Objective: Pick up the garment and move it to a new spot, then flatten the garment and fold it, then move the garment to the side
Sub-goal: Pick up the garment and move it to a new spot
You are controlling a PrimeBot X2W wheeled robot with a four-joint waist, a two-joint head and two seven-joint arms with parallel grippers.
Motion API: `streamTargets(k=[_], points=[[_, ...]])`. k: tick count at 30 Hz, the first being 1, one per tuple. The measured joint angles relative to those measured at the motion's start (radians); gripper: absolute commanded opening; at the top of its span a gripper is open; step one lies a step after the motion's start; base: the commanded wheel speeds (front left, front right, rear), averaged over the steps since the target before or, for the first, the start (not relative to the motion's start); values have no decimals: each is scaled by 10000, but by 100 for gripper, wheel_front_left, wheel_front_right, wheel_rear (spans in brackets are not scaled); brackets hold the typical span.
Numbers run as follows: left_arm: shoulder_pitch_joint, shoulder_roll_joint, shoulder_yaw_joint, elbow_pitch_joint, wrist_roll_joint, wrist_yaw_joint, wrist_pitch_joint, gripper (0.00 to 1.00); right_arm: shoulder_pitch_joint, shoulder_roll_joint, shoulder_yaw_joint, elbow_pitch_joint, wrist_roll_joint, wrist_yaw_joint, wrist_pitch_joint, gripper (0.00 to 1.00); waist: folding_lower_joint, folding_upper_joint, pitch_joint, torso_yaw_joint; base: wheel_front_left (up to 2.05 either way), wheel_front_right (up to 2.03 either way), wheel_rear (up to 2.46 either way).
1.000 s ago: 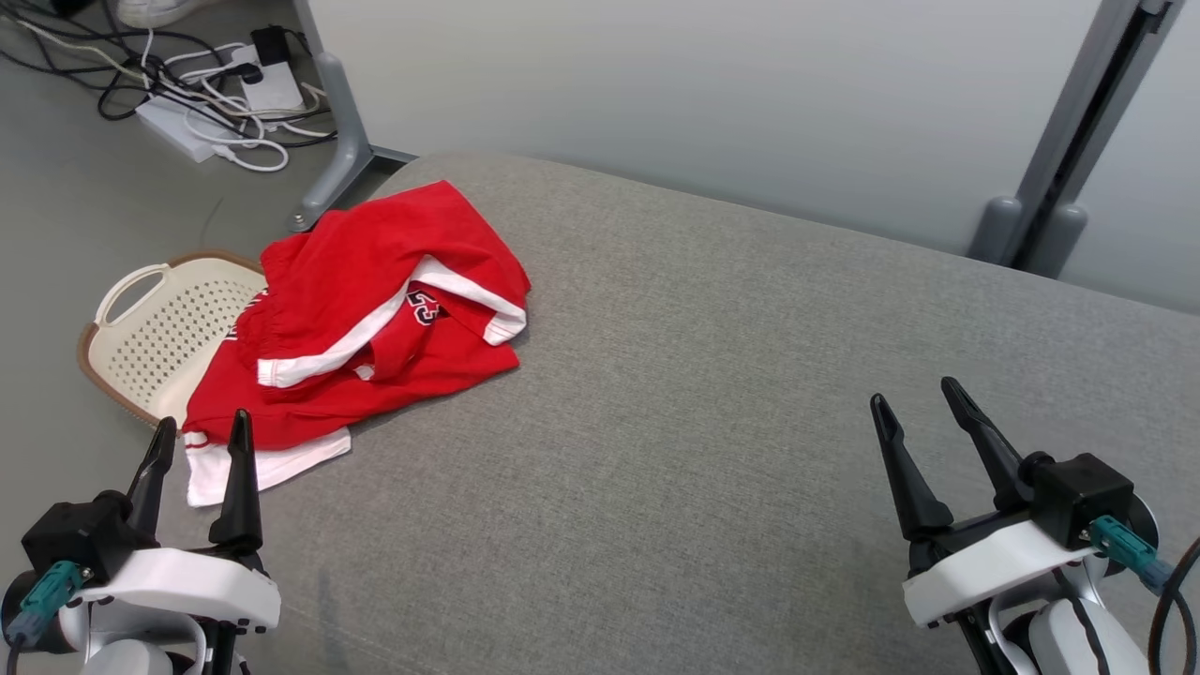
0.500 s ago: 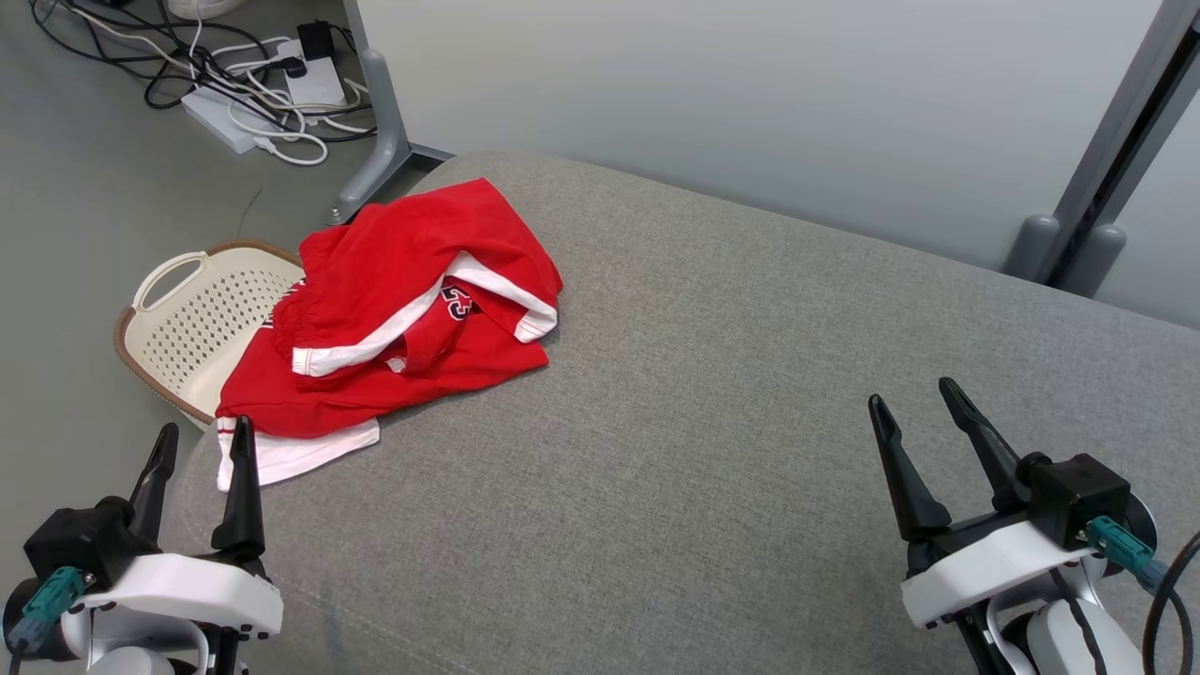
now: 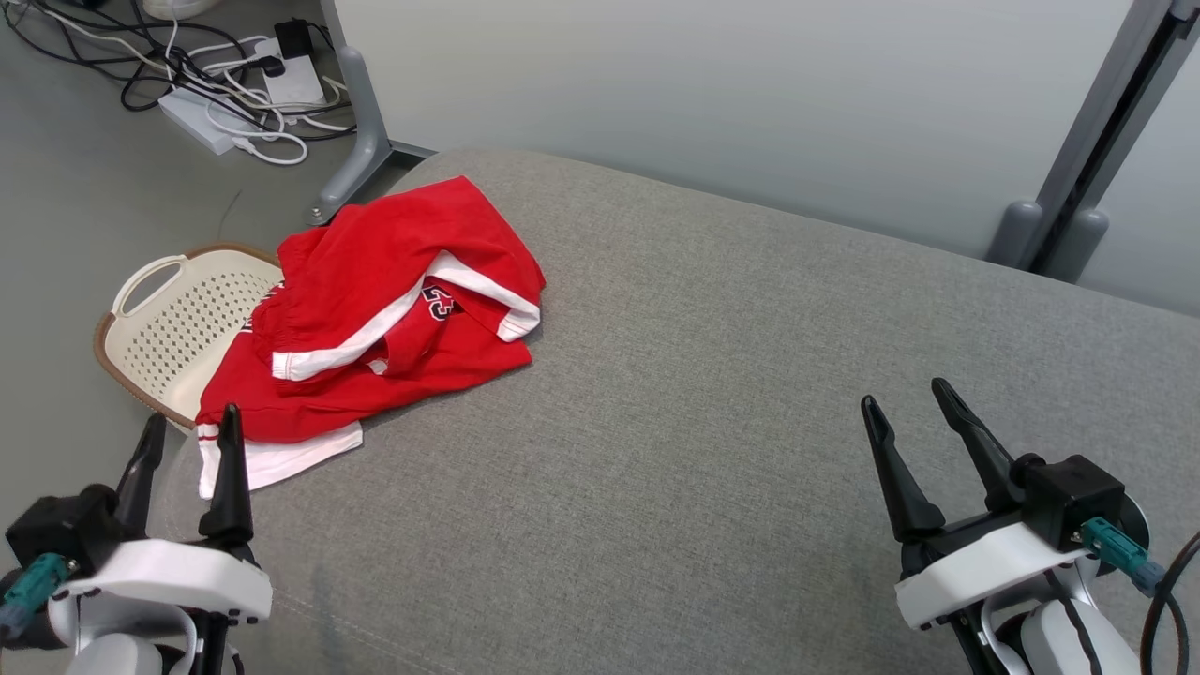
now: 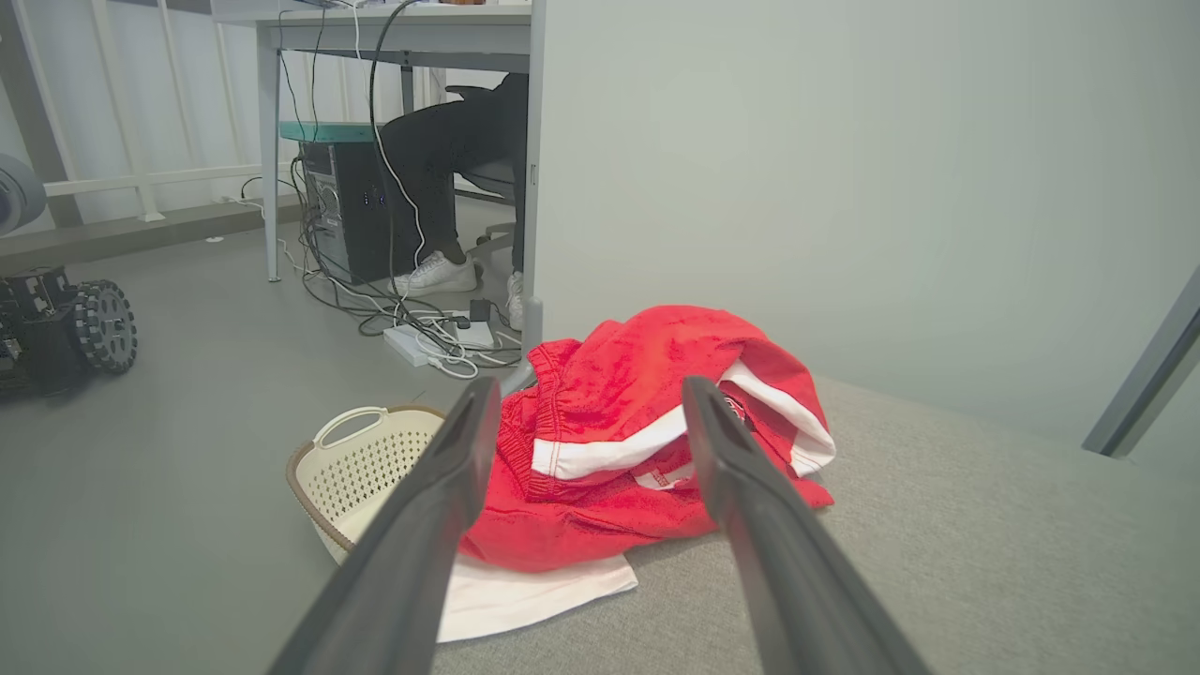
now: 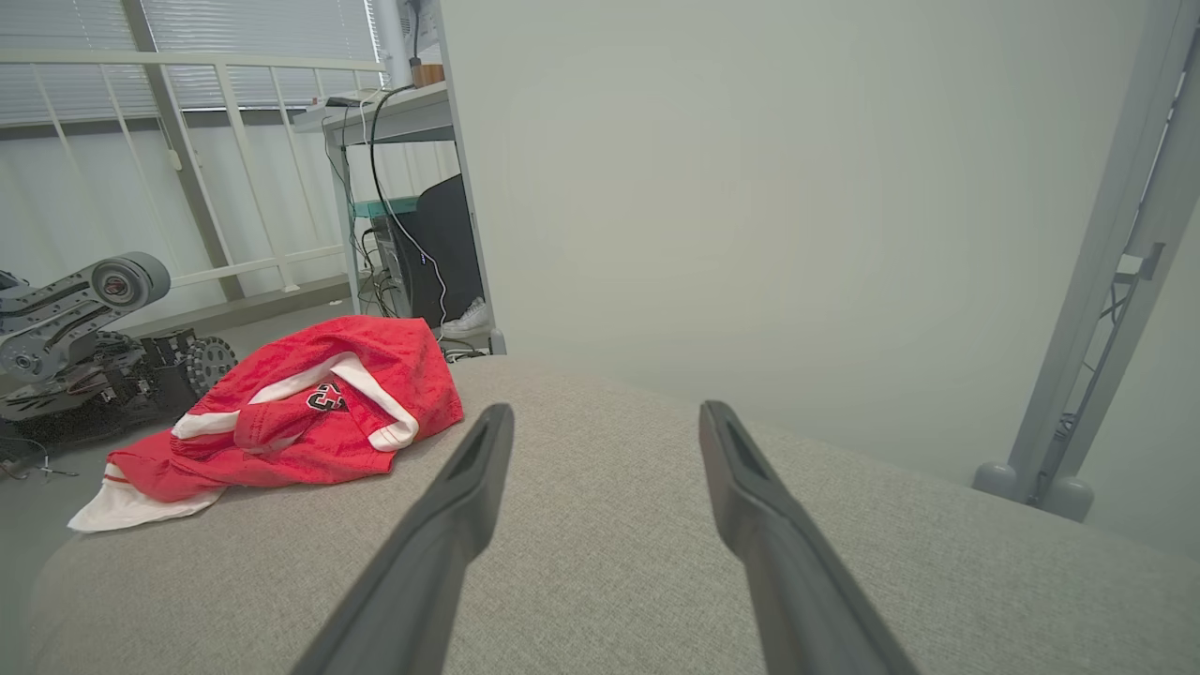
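A crumpled red garment [image 3: 375, 309] with white stripes and a dark number lies on the far left part of the grey padded surface [image 3: 712, 403], one white hem hanging over its left edge. It also appears in the left wrist view [image 4: 619, 441] and the right wrist view [image 5: 300, 417]. My left gripper [image 3: 187, 427] stands open at the lower left, just short of the garment's near hem, nothing between its fingers. My right gripper [image 3: 905, 398] stands open at the lower right, far from the garment.
A cream perforated basket [image 3: 164, 323] sits on the floor left of the surface, partly under the garment. Cables and a power strip [image 3: 225, 84] lie beyond it by a grey partition leg [image 3: 352, 141]. A seated person's legs [image 4: 441, 169] show under a desk.
The whole head view has shifted right and then partly back, so the camera moved. The garment keeps its place on the surface; both open grippers have shifted a little left relative to it.
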Motion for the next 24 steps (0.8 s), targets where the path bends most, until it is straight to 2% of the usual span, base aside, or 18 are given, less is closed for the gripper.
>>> streamTargets(k=[7,12,16,24], points=[[-798,109,228,-127,-257,128,121,100,-239,-130,134,-155,8,0,127,100,0,0,363,-323,0,0,0],[-1812,268,405,17,-546,84,336,100,-649,-407,173,-642,-113,2,495,100,0,0,1049,-598,0,0,0],[-2717,454,464,909,-899,-245,662,100,-960,-640,205,-1064,-257,0,817,100,0,0,1801,-818,0,0,0],[-4507,608,228,3664,-1628,-932,1269,100,-1488,-874,203,-1572,-380,0,1187,100,0,-1,3319,-1212,0,0,0]])
